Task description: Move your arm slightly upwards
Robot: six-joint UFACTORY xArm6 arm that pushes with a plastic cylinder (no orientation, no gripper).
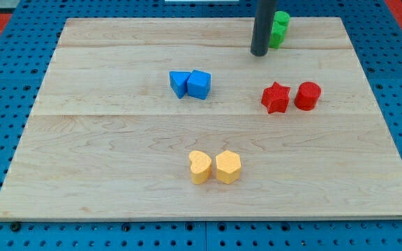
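A wooden board (pixel 117 139) is seen lying on a blue pegboard surface (pixel 5 56). The dark rod is seen entering from the view's top, and my tip (pixel 259 51) is placed near the board's top edge, just beside a green block (pixel 279 29) — the block lies to the tip's right and slightly above, partly hidden by the rod, so its shape cannot be made out, nor whether the two touch. No claw is fitted, so nothing is grasped or released. A blue triangle and a blue cube are set touching, left of centre. A red star (pixel 276 97) and a red cylinder (pixel 308 95) are found at the right, just beside each other. A yellow heart (pixel 199 166) and a yellow hexagon (pixel 228 166) — not quite touching — are placed near the view's bottom.
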